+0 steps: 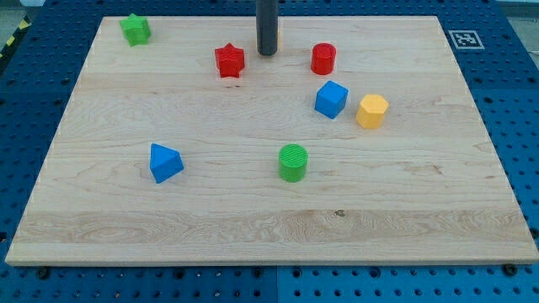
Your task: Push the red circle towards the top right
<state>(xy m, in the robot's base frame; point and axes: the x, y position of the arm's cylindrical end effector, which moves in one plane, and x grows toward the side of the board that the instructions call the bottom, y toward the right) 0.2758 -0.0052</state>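
Observation:
The red circle point(323, 59) is a short red cylinder near the view's top, right of centre on the wooden board point(109, 210). My tip point(267, 53) is the lower end of a dark rod that comes down from the view's top. It stands to the left of the red circle with a clear gap between them. A red star point(229, 61) lies just left of my tip, also apart from it.
A blue cube point(331, 99) and a yellow hexagon point(371, 111) sit below the red circle. A green star point(135, 29) is at the top left, a blue triangle-like block point(165, 162) at the lower left, a green cylinder point(293, 162) at centre bottom.

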